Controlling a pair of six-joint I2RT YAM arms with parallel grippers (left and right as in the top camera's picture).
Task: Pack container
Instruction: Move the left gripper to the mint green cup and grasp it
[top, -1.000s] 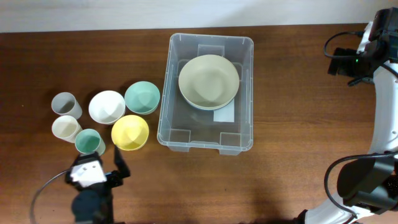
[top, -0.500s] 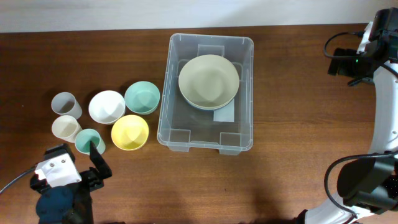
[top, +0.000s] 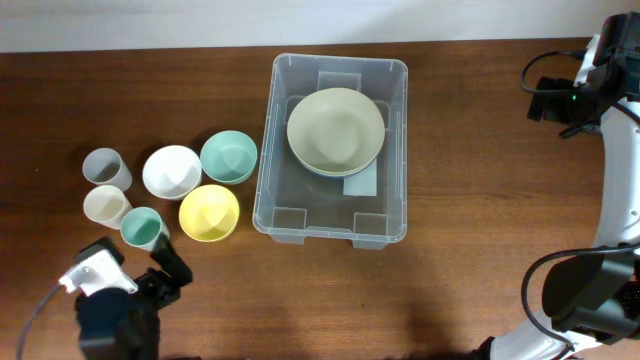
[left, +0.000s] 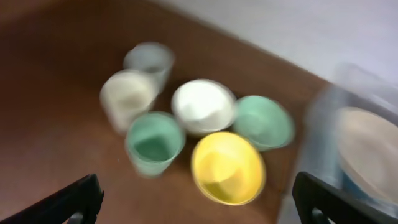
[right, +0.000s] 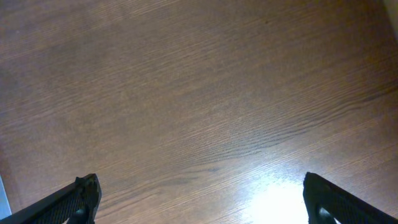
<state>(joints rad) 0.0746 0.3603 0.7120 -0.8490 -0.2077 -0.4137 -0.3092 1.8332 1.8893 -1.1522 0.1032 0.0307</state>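
On the worktop (top: 450, 200), the container (top: 340, 63) sits centrally and holds a sage bowl (top: 335, 130). Left of it cluster three bowls (top: 209, 213) and three cups (top: 105, 168). The green cup (top: 144, 228) lies nearest the left hand (top: 165, 272), which is spread wide. Its blurred wrist view frames that cluster. The right hand (right: 199, 199), also spread, sees only wood grain.

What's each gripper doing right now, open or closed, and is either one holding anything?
Left gripper: open, holding nothing.
Right gripper: open, holding nothing.
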